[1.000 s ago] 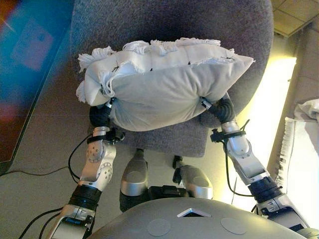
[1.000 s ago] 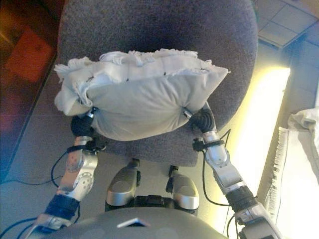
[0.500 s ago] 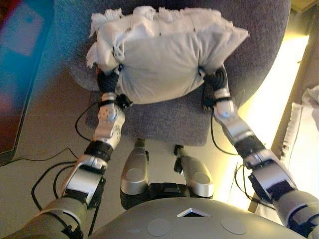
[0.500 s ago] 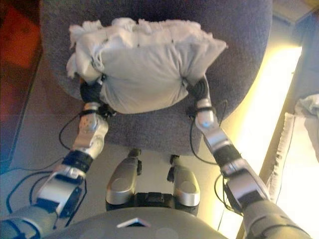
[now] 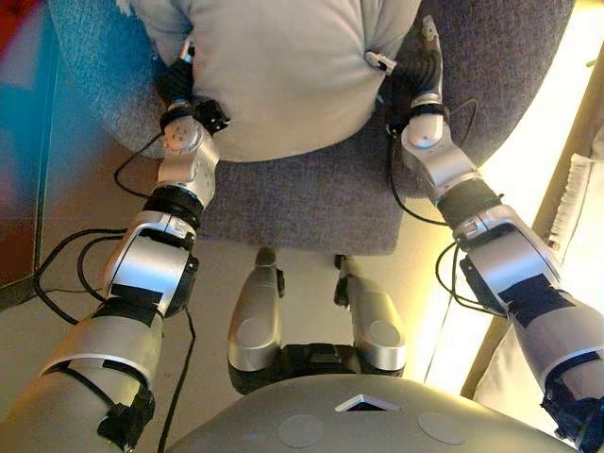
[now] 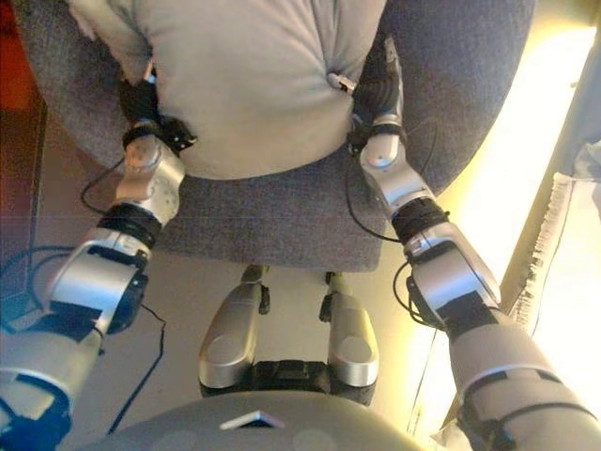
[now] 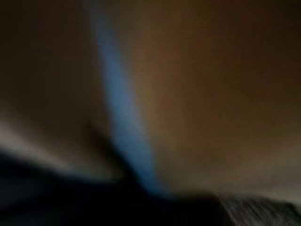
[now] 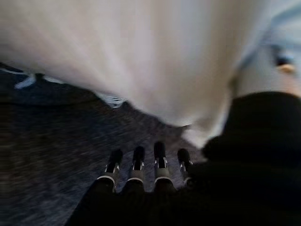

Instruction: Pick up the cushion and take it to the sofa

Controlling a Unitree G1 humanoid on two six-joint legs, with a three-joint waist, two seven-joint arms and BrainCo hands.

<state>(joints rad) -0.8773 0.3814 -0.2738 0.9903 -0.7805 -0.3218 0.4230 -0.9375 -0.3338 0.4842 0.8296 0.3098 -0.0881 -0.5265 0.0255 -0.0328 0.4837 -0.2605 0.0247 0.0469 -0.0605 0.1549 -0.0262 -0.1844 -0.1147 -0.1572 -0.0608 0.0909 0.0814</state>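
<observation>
The white cushion (image 5: 283, 66) is pressed between my two hands over the grey sofa seat (image 5: 302, 203), at the far end of my outstretched arms. Its top is cut off by the view's edge. My left hand (image 5: 177, 83) is against the cushion's left side, its fingers hidden by the cloth. My right hand (image 5: 420, 71) is against the right side. In the right wrist view its fingers (image 8: 160, 160) lie straight beside the cushion (image 8: 141, 52), just above the grey sofa fabric (image 8: 51, 141). The left wrist view is dark and shows nothing clear.
A white fringed cloth (image 5: 571, 203) lies at the right edge, past a brightly lit strip of floor (image 5: 528, 142). A dark panel (image 5: 19, 142) borders the floor on the left. The sofa's front edge is just ahead of my knees.
Both arms have stretched forward and carried the cushion away from me, farther over the sofa seat. It now sits at the top of the view, partly cut off.
</observation>
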